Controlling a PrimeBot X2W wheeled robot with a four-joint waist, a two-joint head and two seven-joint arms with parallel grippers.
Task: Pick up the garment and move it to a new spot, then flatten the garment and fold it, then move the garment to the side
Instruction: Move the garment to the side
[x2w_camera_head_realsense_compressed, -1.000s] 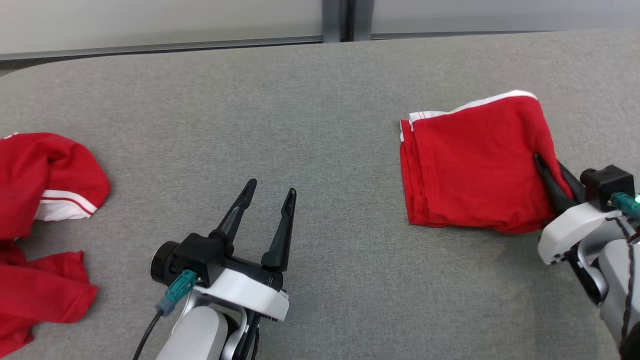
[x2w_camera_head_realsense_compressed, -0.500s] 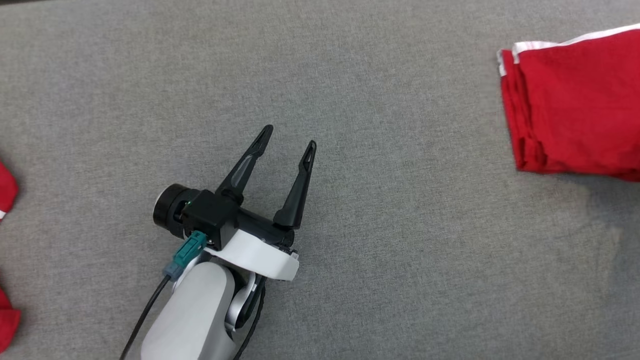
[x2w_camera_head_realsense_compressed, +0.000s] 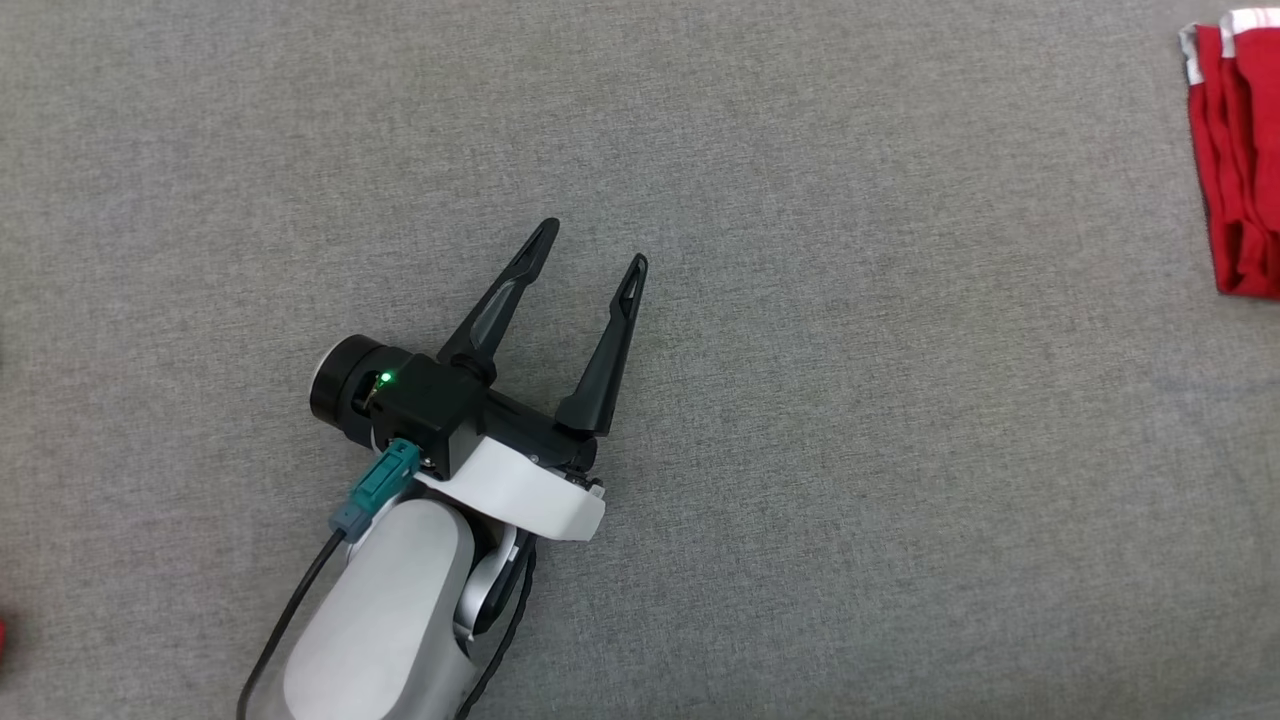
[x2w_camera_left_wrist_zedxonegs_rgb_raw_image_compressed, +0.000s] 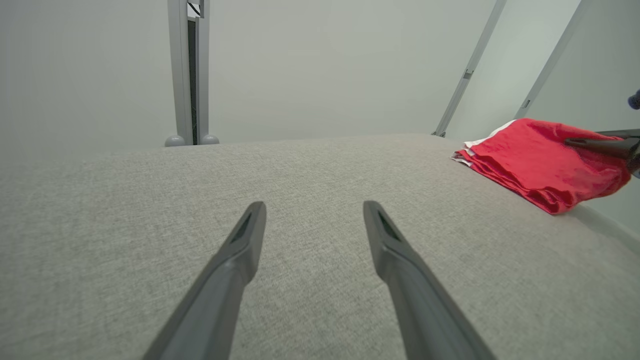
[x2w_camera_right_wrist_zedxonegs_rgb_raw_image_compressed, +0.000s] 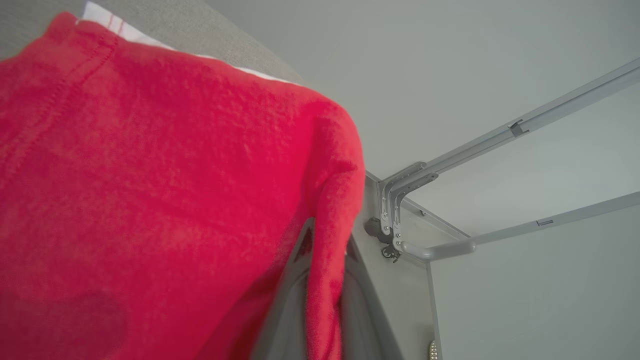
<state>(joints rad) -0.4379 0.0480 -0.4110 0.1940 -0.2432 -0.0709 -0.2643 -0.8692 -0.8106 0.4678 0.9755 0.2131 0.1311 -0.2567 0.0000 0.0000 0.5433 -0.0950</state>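
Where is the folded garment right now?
The garment is at the head view's upper right edge, at the right end of the table, well apart from the open left pincer. The right pincer is shut on a fold of it.

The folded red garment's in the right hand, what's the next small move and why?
Probably open the right hand and let go: the garment lies folded near the edge of the table, off to the side.
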